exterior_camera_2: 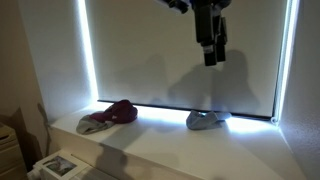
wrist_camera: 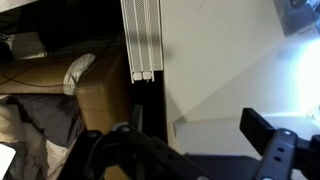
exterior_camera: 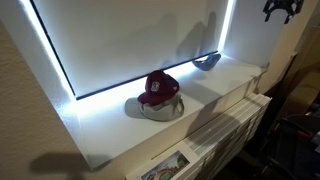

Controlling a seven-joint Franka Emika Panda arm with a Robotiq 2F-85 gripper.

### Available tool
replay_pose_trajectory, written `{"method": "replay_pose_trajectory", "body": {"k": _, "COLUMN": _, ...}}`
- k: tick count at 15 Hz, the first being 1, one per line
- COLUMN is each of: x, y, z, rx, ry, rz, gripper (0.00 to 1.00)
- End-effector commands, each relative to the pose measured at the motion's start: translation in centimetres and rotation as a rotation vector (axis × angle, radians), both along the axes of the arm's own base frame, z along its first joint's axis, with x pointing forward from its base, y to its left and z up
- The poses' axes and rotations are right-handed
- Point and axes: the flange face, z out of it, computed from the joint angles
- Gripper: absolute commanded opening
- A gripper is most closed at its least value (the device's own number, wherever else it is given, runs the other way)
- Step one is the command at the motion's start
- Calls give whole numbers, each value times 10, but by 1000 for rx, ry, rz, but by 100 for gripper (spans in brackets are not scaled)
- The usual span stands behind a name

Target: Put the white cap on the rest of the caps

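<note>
The white cap [exterior_camera: 207, 62] lies on the white sill at the far end, below the blind; it looks dark bluish-grey in the backlight and also shows in an exterior view [exterior_camera_2: 205, 120]. The rest of the caps is a maroon cap [exterior_camera: 159, 88] with a pale logo, on top of a light grey cap [exterior_camera: 152, 109], in mid-sill; the pile shows in both exterior views [exterior_camera_2: 112, 114]. My gripper [exterior_camera_2: 211, 50] hangs high above the white cap, well clear of it, and shows at the top edge of an exterior view [exterior_camera: 283, 10]. In the wrist view the jaws [wrist_camera: 195, 135] are open and empty.
The sill [exterior_camera: 220, 85] runs under a closed blind with bright light strips at its edges. A ribbed white radiator [exterior_camera: 235, 125] sits below the sill's front edge. The wrist view shows a cardboard box [wrist_camera: 95, 95] and clutter on the floor.
</note>
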Motion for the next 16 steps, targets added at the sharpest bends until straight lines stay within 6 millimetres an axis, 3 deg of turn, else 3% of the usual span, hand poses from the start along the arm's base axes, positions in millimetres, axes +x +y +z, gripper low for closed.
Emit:
{"method": "replay_pose_trajectory", "body": {"k": 1, "x": -10, "y": -10, "z": 3, "rx": 3, "ry": -8, "rz": -19, "gripper": 100}}
{"method": "replay_pose_trajectory", "body": {"k": 5, "x": -6, "y": -5, "z": 8, "rx": 12, "ry": -53, "rz": -19, "gripper": 100}}
{"method": "replay_pose_trajectory", "body": {"k": 6, "x": 6, "y": -1, "z": 6, "rx": 0, "ry": -31, "rz": -17, "gripper": 100}}
{"method": "replay_pose_trajectory", "body": {"k": 7, "x": 32, "y": 6, "z": -4, "rx": -26, "ry": 48, "rz": -16, "gripper": 100}}
{"method": "replay_pose_trajectory", "body": {"k": 8, "x": 58, "y": 13, "z": -21, "rx": -57, "ry": 125, "rz": -21, "gripper": 100}}
{"method": "replay_pose_trajectory", "body": {"k": 10, "x": 91, "y": 25, "z": -49, "rx": -90, "ry": 215, "rz": -24, "gripper": 100}}
{"method": "replay_pose_trajectory", "body": {"k": 13, "x": 147, "y": 42, "z": -107, "rx": -126, "ry": 362, "rz": -27, "gripper": 100}}
{"method": "replay_pose_trajectory", "body": {"k": 16, "x": 178, "y": 53, "z": -152, "rx": -131, "ry": 520, "rz": -34, "gripper": 100}}
